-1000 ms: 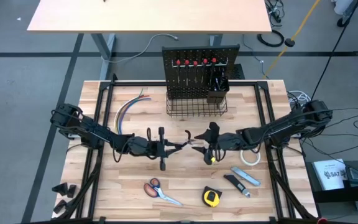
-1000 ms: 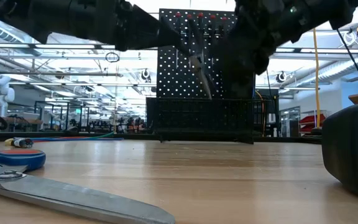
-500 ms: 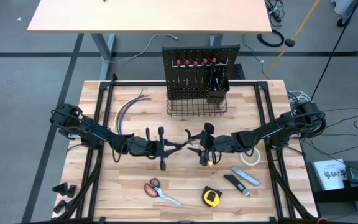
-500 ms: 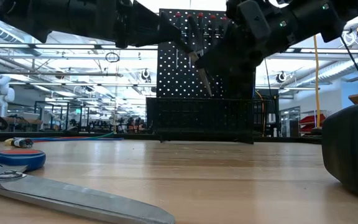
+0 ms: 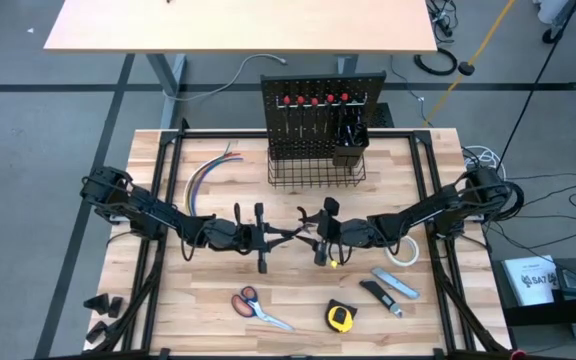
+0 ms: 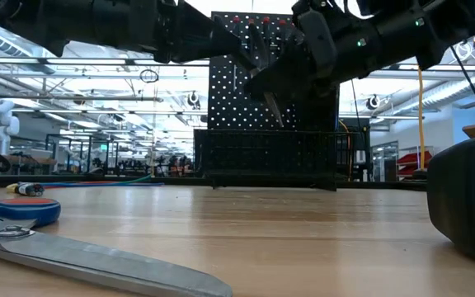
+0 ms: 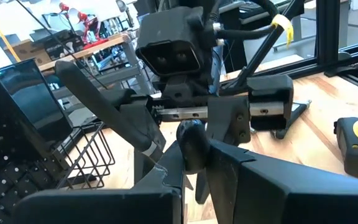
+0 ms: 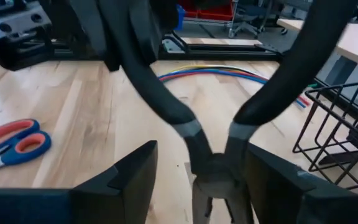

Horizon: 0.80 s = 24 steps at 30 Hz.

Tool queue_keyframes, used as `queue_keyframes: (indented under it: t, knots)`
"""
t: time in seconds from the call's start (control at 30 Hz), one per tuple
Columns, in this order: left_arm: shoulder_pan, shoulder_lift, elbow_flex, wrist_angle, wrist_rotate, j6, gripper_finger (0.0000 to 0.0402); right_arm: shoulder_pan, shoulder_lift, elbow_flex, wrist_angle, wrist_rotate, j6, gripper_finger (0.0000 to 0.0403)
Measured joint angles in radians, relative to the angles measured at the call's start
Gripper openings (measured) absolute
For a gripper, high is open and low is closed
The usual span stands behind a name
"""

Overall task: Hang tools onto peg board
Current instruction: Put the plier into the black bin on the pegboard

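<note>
Reaching in over the middle of the light wooden worktop (image 5: 218,290), the right hand (image 5: 318,238) faces the left hand (image 5: 280,237), which pinches a pair of black-handled steel pliers (image 5: 305,230) between them. The upright black perforated peg board (image 5: 320,110) stands well beyond both, at the far edge.

In the low view, the pliers (image 6: 272,107) hang clear of the worktop in front of the peg board (image 6: 229,99).

The left wrist view shows one dark handle (image 7: 132,121) slanting toward the opposite arm. Where exactly the left hand grips is hidden.

In the right wrist view, the pliers (image 8: 213,158) point head-down in front of the right hand, whose fingers (image 8: 123,180) stand spread on either side. The handles fan upward from the pivot. Judging from this, the long axis runs mostly up and down, and the right hand is better placed to close.
</note>
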<state>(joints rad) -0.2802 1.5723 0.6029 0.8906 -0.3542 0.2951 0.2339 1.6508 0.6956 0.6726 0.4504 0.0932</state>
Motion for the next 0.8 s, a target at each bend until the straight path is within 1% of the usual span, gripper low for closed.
queue_keyframes:
  t: [0.13,0.37,0.47,0.6,0.7,0.8]
  knots:
    - [0.001,0.000,0.000,-0.005,0.000,0.000,0.0037,-0.004,0.015,0.000,0.013,0.001,-0.016,0.0185]
    - [0.009,0.000,0.000,-0.021,0.007,-0.008,0.0037,-0.006,0.015,0.000,0.008,0.003,-0.016,0.0103]
    - [0.010,-0.001,0.001,-0.020,0.017,-0.025,0.0037,-0.006,0.015,0.000,0.002,-0.010,-0.039,0.0078]
    - [0.018,-0.001,0.001,-0.021,0.024,-0.038,0.0037,-0.005,0.015,0.000,0.003,-0.006,-0.044,0.0078]
    - [0.018,-0.001,0.001,-0.023,0.023,-0.031,0.0037,-0.006,0.015,0.000,0.006,-0.003,-0.029,0.0089]
    - [0.018,-0.001,0.001,-0.024,0.025,-0.030,0.0037,-0.006,0.015,0.000,0.006,-0.003,-0.028,0.0086]
